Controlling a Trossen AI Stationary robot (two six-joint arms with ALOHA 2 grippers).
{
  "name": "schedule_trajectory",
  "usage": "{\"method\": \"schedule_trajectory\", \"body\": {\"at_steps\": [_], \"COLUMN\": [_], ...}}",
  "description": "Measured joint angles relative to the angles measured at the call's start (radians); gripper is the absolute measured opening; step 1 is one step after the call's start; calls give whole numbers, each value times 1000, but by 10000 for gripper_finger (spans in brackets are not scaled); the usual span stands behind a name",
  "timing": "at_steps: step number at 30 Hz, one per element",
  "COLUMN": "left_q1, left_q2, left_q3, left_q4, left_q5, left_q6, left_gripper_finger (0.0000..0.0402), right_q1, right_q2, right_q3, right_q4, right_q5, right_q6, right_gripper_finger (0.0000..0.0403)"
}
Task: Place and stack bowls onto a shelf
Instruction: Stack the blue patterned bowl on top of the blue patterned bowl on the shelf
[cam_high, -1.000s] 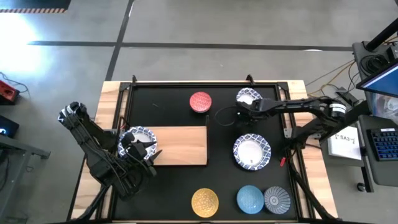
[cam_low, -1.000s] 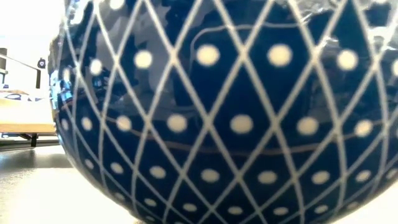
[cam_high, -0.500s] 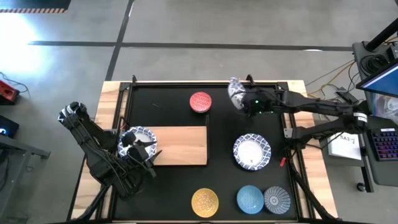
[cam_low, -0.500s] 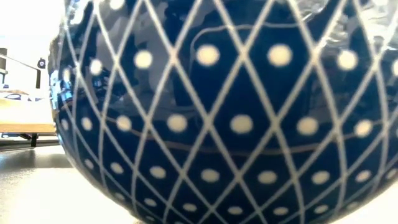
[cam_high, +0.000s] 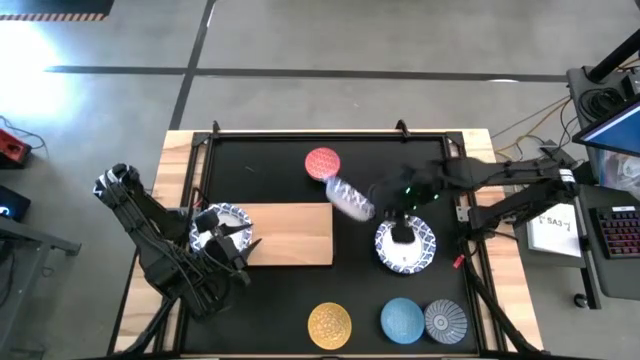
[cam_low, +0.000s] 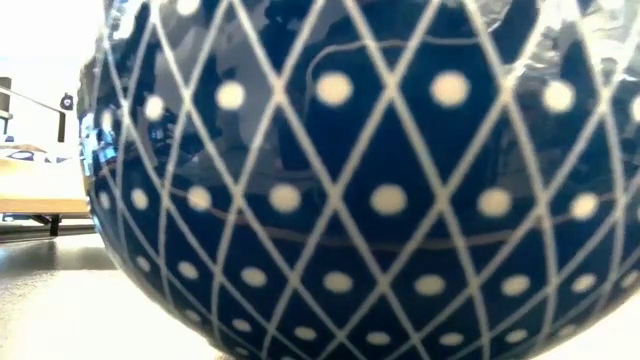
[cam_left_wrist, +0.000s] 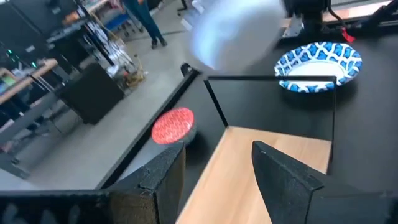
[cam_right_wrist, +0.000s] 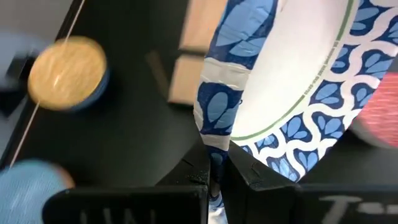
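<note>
Carried bowl (cam_high: 349, 199): clamped by its rim in right gripper (cam_high: 378, 203), airborne just off the shelf's (cam_high: 295, 240) right end; shelf lies leftward; left gripper (cam_left_wrist: 217, 168), fingers apart, over the shelf's left part.

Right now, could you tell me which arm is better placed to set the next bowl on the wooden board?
The right. Its gripper is shut on a blue-patterned bowl, tilted in the air beside the board. The left gripper is open and empty over the board's other end.
</note>
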Motion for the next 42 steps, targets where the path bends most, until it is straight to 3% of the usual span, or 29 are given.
{"method": "schedule_trajectory", "body": {"at_steps": [5,14,27,32,36,42], "left_q1": [0,2,14,34,47,52], "left_q2": [0,5,5,6,18,37], "left_q3": [0,0,0,0,0,0], "left_q4": [65,387,647,817,953,988], "left_q5": [3,94,178,222,332,361], "left_q6": [85,480,882,1003,1135,1220], "left_gripper_finger": [169,169,169,169,169,169], "right_q1": [88,162,239,260,270,287], "right_q2": [93,194,265,301,313,289], "right_q3": [58,152,203,203,203,248], "right_q4": [-51,-77,-25,-13,11,6], "right_q5": [-31,-76,-262,-288,-294,-294], "right_q6": [-27,-37,-63,-94,-96,-71], "right_gripper_finger": [9,9,9,8,8,8]}}
